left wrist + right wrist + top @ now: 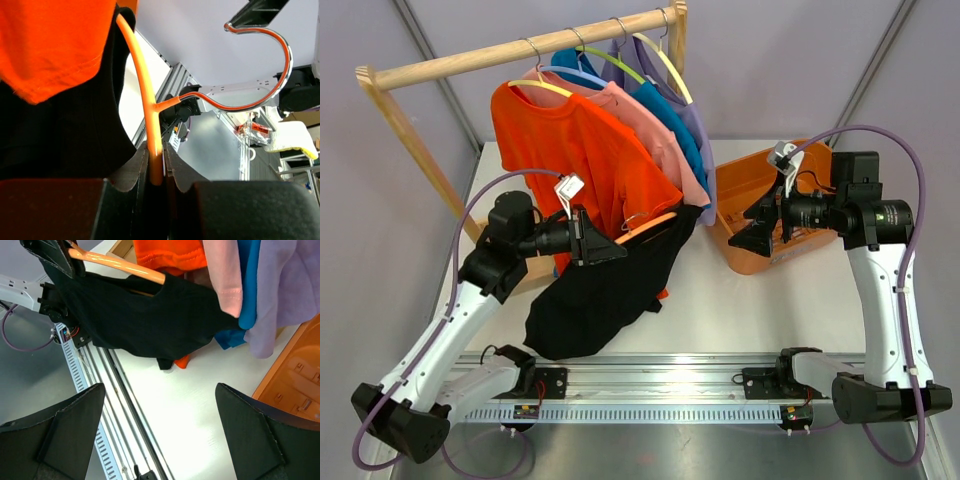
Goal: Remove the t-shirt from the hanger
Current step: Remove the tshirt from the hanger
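A black t-shirt [605,290] hangs on an orange hanger [650,224], held off the rack above the table. My left gripper [603,243] is shut on the hanger's orange bar [154,150]; its chrome hook [272,75] curves free in the air. The shirt droops left of the bar in the left wrist view [75,135]. My right gripper [752,232] is open and empty, to the right of the shirt and apart from it. In the right wrist view the hanger [120,264] and the black shirt [150,315] sit at the top, beyond the fingers [65,425].
A wooden rack [520,55] at the back holds orange [570,150], pink [655,135], blue [675,125] and lilac [695,110] shirts on hangers. An orange bin [760,185] stands at the right, behind my right gripper. A metal rail [660,385] runs along the near edge.
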Controlling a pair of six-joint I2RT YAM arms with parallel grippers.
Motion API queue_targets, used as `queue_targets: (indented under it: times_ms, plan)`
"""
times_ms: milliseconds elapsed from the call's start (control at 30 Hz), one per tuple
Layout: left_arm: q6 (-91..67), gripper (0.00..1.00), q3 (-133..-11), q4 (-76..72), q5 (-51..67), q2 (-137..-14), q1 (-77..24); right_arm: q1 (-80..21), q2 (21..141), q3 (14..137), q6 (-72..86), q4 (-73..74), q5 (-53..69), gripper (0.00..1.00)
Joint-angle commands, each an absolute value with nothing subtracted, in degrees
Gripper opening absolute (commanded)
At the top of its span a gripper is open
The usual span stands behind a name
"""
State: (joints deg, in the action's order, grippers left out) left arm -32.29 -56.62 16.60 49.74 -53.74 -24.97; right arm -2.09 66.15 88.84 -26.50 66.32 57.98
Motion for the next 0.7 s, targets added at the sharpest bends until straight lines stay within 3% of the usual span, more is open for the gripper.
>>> queue_targets:
  times_ms: [0, 667]
  plan:
    - [-34.8, 0.00, -54.8, 6.3, 47.5, -52.0, -25.3, -1.9, 64.8, 87.1, -27.1, 67.3, 59.5, 0.99]
    - [-43.3, 0.00, -47.6, -6.9, 40.6, -56.2, -31.6, -4.5, 65.1, 75.1, -20.5, 63.2, 61.0, 0.96]
